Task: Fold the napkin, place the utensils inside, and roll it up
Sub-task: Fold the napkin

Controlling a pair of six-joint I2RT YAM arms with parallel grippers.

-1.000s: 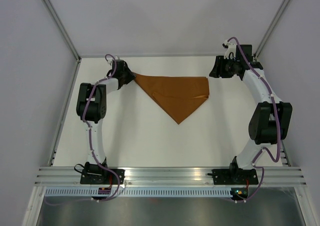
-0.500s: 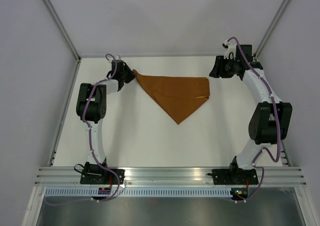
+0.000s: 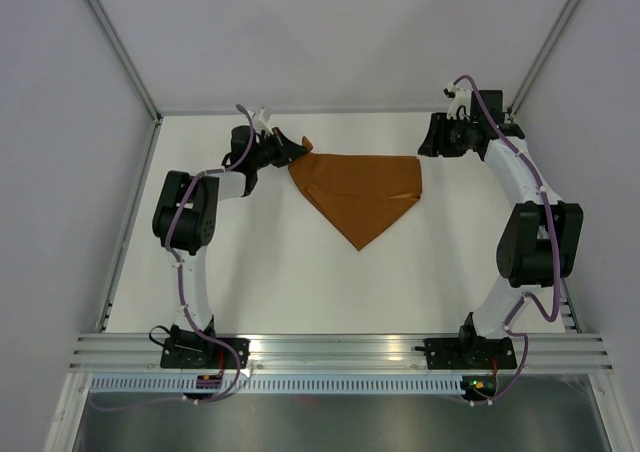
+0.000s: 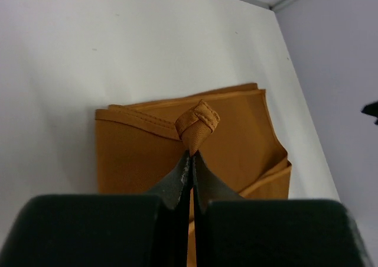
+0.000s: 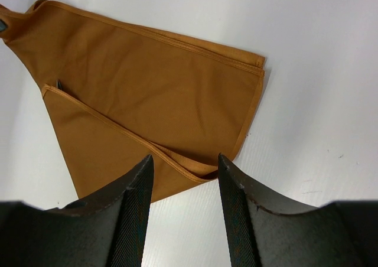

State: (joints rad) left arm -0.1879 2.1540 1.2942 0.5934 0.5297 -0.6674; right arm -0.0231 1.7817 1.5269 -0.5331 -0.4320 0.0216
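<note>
At the napkin's left corner we see the left gripper [image 3: 293,151], its arm reaching in from the left of the cloth. In the left wrist view the two dark fingers [image 4: 180,178] are pressed together with no gap between them. They pinch that corner, which bunches into a small hemmed fold just past the fingertips. So the left gripper [image 4: 190,160] is clamped on the napkin [image 4: 236,137], and the rest of the cloth spreads out beyond the pinched corner in flat, stacked layers.

The napkin [image 3: 365,187] lies on the white table [image 3: 250,262], folded into a triangle. Its long straight edge is on the far side and its point is aimed toward the arm bases. A crease runs across it where one layer overlaps another.

Off the napkin's far right corner sits the right gripper [image 3: 428,138], close to the cloth but apart from it in the top view. In the right wrist view its fingers [image 5: 139,190] stand wide apart with nothing held between them. The right gripper [image 5: 184,160] looks down on the napkin [image 5: 153,84], whose right corner and hemmed edges lie flat. A thin grey sliver [image 5: 58,84] pokes out at the edge of the upper layer near the napkin's left side; we cannot tell what it is.
</note>
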